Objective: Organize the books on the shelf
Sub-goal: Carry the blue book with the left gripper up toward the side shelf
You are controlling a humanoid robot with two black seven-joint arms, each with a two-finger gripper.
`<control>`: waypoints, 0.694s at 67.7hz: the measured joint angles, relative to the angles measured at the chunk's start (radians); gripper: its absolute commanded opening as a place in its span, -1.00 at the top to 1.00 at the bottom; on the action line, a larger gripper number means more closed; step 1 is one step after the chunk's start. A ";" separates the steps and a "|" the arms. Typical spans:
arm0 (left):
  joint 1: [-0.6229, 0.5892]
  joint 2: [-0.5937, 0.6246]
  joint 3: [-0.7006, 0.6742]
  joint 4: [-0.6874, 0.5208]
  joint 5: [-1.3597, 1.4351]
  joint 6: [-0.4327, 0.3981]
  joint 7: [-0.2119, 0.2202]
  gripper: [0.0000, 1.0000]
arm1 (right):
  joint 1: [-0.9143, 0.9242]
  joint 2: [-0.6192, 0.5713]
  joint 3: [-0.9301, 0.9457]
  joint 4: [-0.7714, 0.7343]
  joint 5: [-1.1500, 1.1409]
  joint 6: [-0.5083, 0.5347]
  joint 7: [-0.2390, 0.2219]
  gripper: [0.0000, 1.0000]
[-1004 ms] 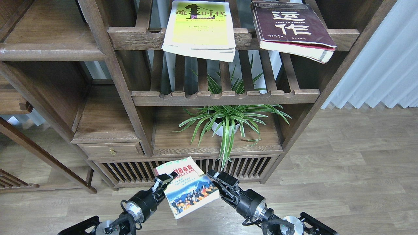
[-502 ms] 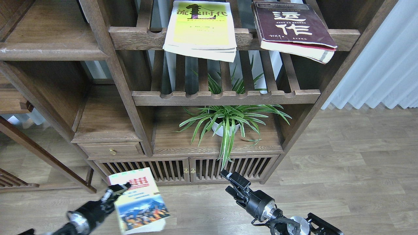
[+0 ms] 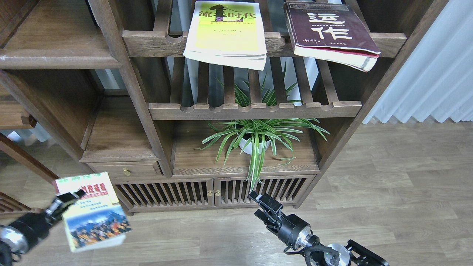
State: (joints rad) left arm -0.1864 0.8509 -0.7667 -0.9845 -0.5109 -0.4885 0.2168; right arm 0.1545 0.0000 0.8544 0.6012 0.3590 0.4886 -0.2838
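Observation:
My left gripper (image 3: 69, 199) is at the lower left, shut on the left edge of the small book (image 3: 94, 216) with the mountain-crowd picture, holding it cover-up over the floor. The yellow-green book (image 3: 225, 33) and the thick maroon book (image 3: 330, 31) lie flat on the upper slatted rack, overhanging its front rail. The solid plank shelf (image 3: 55, 59) with a scuffed front edge is at the upper left and bare. My right gripper (image 3: 263, 204) is low in front of the cabinet doors, holding nothing; its fingers are dark and spread apart.
A potted spider plant (image 3: 255, 138) stands on the low shelf under the second slatted rack (image 3: 255, 110). Below are slatted cabinet doors (image 3: 184, 192) and a small drawer (image 3: 126, 170). A pale curtain (image 3: 428, 70) hangs at the right. The floor is wood.
My left gripper has carried the small book from the centre to the far lower left. My right gripper has let go of the book's right edge and drawn back a little.

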 measured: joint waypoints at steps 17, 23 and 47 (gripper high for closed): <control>0.002 0.147 -0.073 -0.143 0.000 0.000 0.015 0.95 | 0.005 0.000 0.000 0.000 0.000 0.000 0.000 -0.98; 0.002 0.180 -0.096 -0.187 0.000 0.000 0.015 0.95 | 0.005 0.000 0.000 0.000 0.000 0.000 0.000 -0.98; 0.001 0.325 -0.204 -0.259 -0.001 0.000 0.015 0.94 | 0.020 0.000 0.000 -0.002 0.001 0.000 0.000 -0.98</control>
State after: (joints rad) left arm -0.1857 1.1764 -0.9703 -1.2433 -0.5124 -0.4885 0.2322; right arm 0.1748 0.0000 0.8547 0.5989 0.3598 0.4887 -0.2838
